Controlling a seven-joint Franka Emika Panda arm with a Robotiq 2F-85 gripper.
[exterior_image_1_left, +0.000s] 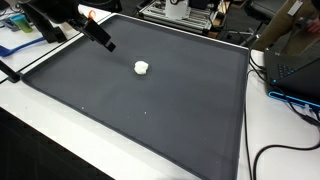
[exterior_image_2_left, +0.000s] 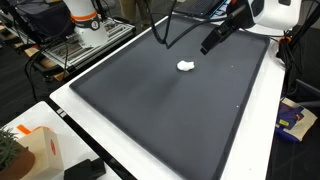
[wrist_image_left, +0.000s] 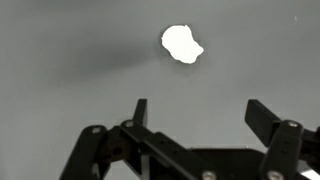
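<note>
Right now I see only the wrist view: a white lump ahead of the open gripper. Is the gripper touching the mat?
Observer: No. In both exterior views the gripper hangs above the mat, apart from the lump.
Operator: Where on the mat does the lump lie?
Observer: Well in from every edge, and the gripper is over the strip between the lump and the nearest edge.
</note>
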